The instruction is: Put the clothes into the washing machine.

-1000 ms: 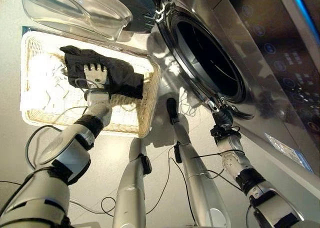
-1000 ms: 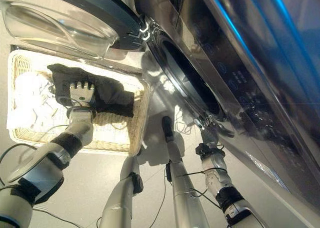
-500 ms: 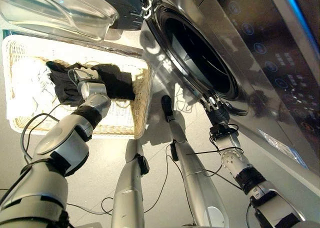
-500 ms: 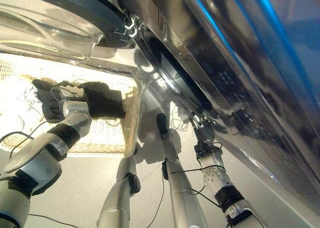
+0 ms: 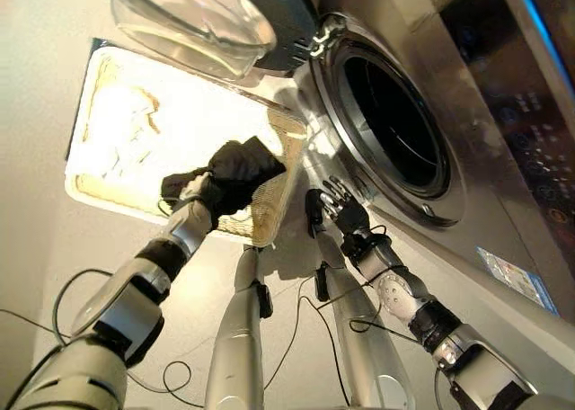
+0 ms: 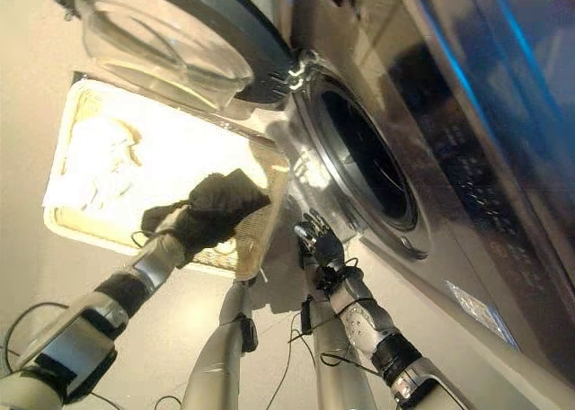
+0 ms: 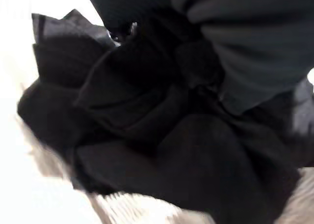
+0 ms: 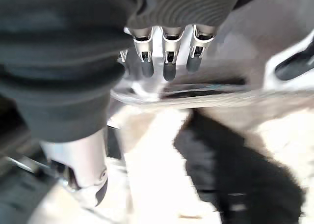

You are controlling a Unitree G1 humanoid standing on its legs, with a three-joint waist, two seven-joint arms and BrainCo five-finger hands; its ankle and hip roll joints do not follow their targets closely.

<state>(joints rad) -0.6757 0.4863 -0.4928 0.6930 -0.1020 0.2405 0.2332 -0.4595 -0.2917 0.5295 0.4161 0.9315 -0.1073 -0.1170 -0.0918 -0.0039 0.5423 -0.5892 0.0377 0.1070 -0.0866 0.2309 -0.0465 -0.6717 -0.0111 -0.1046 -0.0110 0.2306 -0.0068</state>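
A black garment [image 5: 238, 167] hangs bunched over the right end of the wicker basket [image 5: 117, 197], lifted clear of its floor. My left hand [image 5: 196, 192] is shut on it from above; the left wrist view shows the dark folds [image 7: 147, 135] close against the hand. White clothes [image 5: 121, 127] lie in the basket's left half. The washing machine's round drum opening [image 5: 395, 127] gapes dark to the right. My right hand [image 5: 343, 210] hovers below the opening's lower rim, open, with its fingers [image 8: 167, 62] straight and holding nothing.
The machine's glass door [image 5: 198, 19] stands swung open above the basket's far side. The silver front panel with its controls [image 5: 530, 113] runs along the right. Bare floor lies in front of the basket and left of it.
My left hand has closed on the black garment and raised it from the basket toward the machine. My right hand has come off the drum rim and moved left. The camera has shifted.
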